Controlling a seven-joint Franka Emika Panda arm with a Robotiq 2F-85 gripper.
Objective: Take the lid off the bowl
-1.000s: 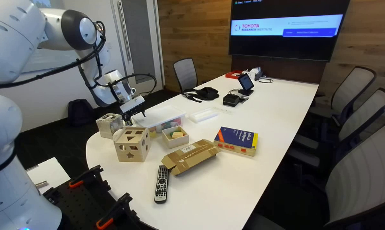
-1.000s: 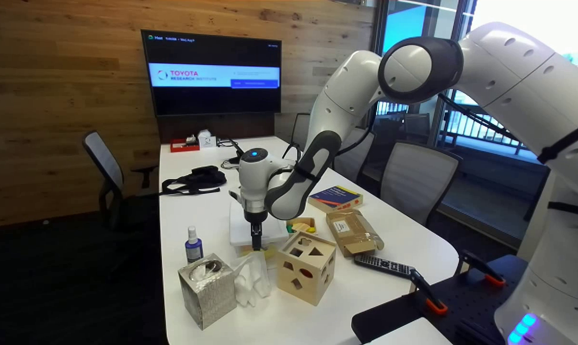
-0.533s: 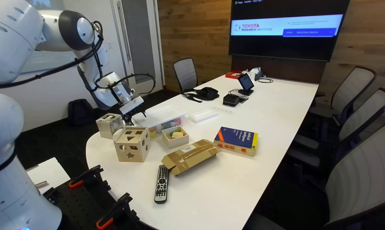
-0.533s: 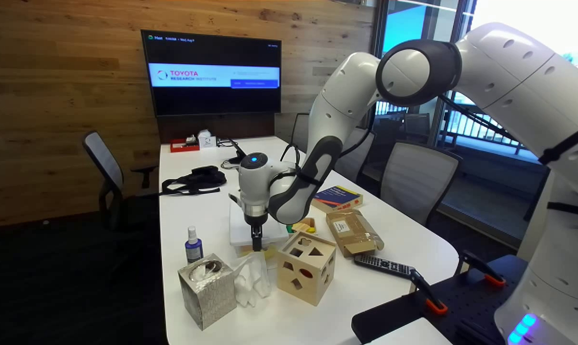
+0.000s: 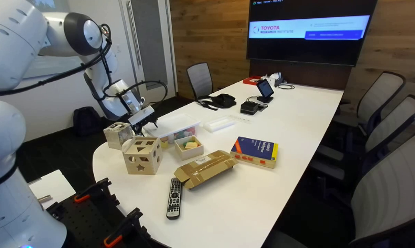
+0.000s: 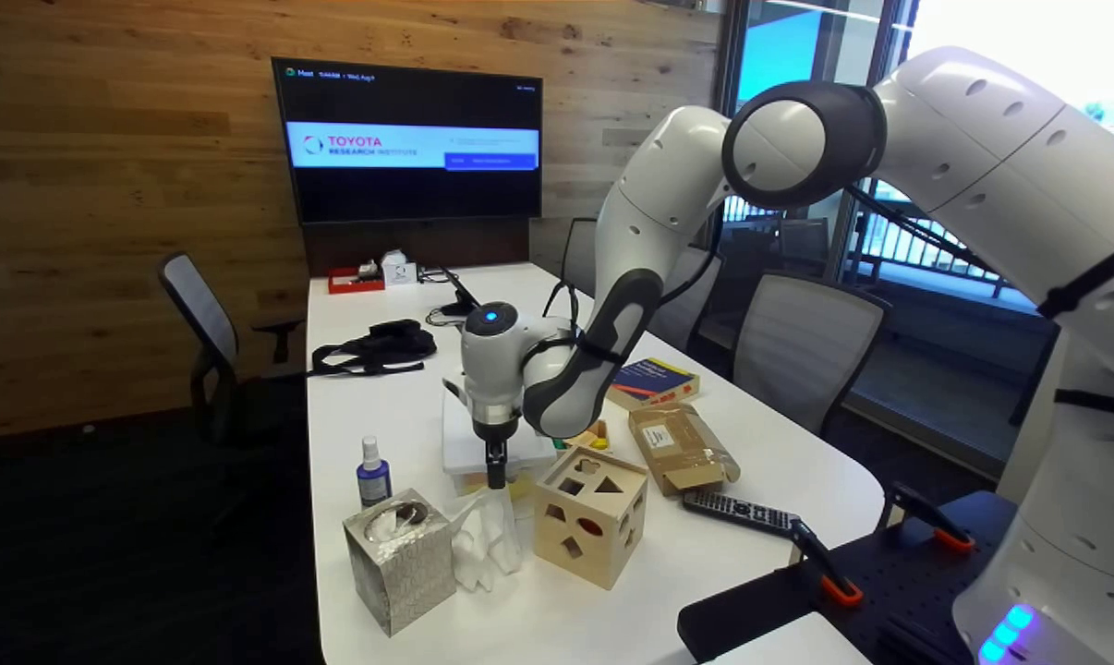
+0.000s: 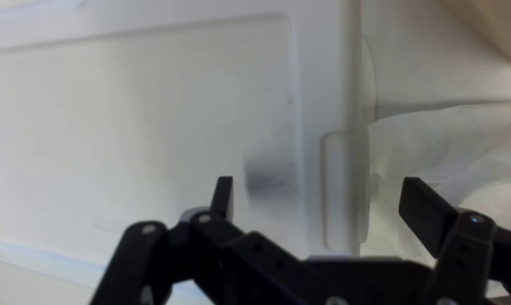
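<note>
Lid [image 5: 174,124] and container [image 5: 178,135], most likely your bowl, are sitting as one closed unit in an exterior view, coloured pieces [image 5: 191,131] showing through the side. Your gripper [image 5: 148,129] is hanging above one short end, probably because that edge is offering the easiest purchase. The wooden cube [image 5: 141,155] is standing near, so you are likely having little room for a sideways swing.

In an exterior view, crumpled tissue [image 6: 485,545] is lying between the tissue box [image 6: 398,563] and the cube, right by the end you are working at. The fingers [image 6: 496,469] are lining up one behind the other, so that angle is hiding their gap.

In the wrist view, the spread is showing plainly: one finger [image 7: 224,197] is hovering over the recessed panel [image 7: 145,135], the other finger [image 7: 425,216] is reaching past the edge above the tissue, and the gripper is clamping nothing. The lid's end rim [image 7: 321,84] and its moulded tab [image 7: 337,190] are lying between them, which is presumably why you are straddling that spot: closing there could be giving you a lip to pry. These views are not settling whether either tip is touching plastic. If you are squeezing next, loose tissue may be getting caught too.
</note>
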